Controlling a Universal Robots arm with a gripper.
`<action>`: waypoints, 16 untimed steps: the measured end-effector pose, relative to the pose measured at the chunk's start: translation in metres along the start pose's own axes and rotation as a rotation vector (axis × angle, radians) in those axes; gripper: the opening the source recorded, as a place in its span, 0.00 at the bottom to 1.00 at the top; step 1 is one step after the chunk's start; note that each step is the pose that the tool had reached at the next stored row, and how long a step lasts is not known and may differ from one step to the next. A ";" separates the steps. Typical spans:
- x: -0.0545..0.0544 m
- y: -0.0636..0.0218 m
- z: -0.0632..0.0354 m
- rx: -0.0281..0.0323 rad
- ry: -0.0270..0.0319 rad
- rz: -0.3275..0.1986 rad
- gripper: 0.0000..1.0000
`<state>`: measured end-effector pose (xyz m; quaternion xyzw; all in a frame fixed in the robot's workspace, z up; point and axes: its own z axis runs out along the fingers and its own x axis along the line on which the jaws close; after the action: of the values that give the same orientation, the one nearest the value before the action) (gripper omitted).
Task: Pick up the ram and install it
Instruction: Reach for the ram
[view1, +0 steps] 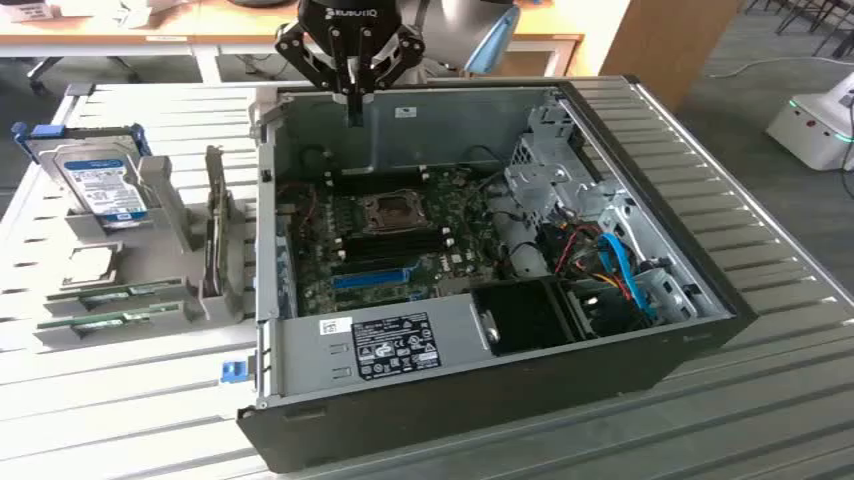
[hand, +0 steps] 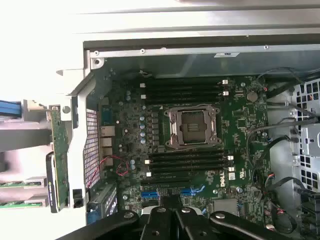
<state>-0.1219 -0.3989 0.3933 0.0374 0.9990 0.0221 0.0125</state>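
Open tower case (view1: 534, 395) lying on its side on a slatted metal surface (view1: 774, 400).
Motherboard (view1: 427, 250) sits mid-frame in the exterior view, with the CPU socket (view1: 392, 211) at its centre, black slots (hand: 187, 162) on either side of the socket and a blue slot (view1: 367, 277) below it. Black fan shroud (view1: 534, 315) is lower right of the board, blue cables (view1: 617, 265) just right of that. White label (view1: 391, 346) is on the far inner wall. Hard drive (view1: 107, 182) with a blue label stands upright in a grey holder (view1: 167, 190) at the exterior view's left. Wooden desk (view1: 240, 20) runs along the top edge, white machine (view1: 814, 125) at upper right.
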 end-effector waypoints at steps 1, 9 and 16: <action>0.000 0.0000 0.0000 0.0000 0.0000 0.000 0.11; 0.000 0.0000 0.0000 -0.0001 0.0000 0.000 0.11; 0.004 -0.0003 0.0000 0.0000 0.0000 0.000 0.11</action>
<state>-0.1257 -0.3988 0.3932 0.0374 0.9990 0.0221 0.0125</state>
